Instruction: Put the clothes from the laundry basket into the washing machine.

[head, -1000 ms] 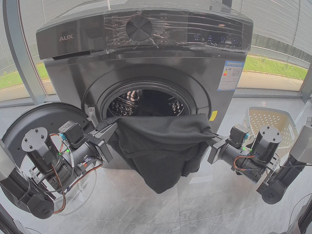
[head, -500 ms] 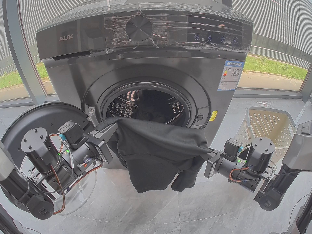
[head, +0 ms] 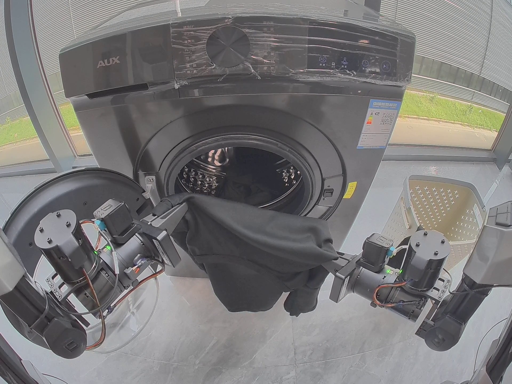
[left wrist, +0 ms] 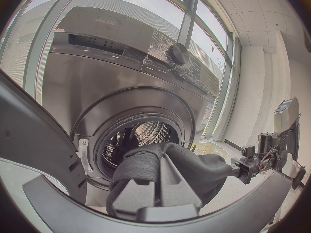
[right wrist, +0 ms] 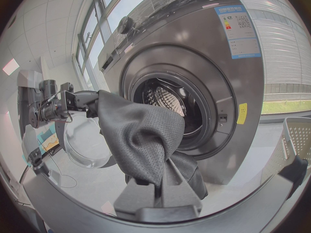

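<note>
Between left gripper [head: 173, 209] and right gripper [head: 330, 266]: black garment [head: 256, 241], slung end to end and sagging well below both. Clamped shut on the cloth at each end, with fabric bunched over the tips, so fingertips mostly buried and hard to make out. From the left wrist, folds of black garment [left wrist: 194, 165] wrapped over left gripper [left wrist: 160, 159]. From the right wrist, much the same at right gripper [right wrist: 162, 170], with mesh weave draped across it. Just beyond and above the stretched cloth, open mouth of washing machine [head: 240, 108], its lower rim hidden behind the garment's upper edge. Deep in drum [head: 213, 174], something dark, possibly more clothing, too dim to tell. Behind left gripper, swung wide, door [head: 64, 198], partly covered by that arm. Beyond right gripper, laundry basket [head: 448, 206], its lower part hidden by the arm.
</note>
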Available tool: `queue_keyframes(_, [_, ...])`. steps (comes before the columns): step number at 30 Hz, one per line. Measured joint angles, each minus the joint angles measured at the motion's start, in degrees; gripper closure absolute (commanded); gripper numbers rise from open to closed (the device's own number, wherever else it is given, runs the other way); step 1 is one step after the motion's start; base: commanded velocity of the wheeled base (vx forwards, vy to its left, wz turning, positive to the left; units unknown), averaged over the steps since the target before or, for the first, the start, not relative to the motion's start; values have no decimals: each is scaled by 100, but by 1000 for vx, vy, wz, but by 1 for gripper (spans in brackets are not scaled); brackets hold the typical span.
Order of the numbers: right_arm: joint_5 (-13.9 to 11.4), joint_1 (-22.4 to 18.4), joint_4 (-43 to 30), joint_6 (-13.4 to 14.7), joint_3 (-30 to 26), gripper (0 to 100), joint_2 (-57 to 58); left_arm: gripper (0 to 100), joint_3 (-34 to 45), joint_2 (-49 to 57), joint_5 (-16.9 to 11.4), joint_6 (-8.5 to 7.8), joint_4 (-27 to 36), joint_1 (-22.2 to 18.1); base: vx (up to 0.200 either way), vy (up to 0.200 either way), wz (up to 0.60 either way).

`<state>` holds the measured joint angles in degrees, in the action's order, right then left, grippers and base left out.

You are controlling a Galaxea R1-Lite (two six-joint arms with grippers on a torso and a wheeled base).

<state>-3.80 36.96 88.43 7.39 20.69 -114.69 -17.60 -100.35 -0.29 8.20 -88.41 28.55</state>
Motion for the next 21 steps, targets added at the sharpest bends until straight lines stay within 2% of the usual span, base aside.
queue_keyframes(14, [79, -102, 6, 106, 812, 100, 143, 100, 63, -48, -4, -9, 2, -245, 0, 0, 0])
queue_keyframes(21, [413, -155, 0, 112, 1109, 100, 157, 100, -37, -6, -4, 27, -13, -374, 0, 0, 0])
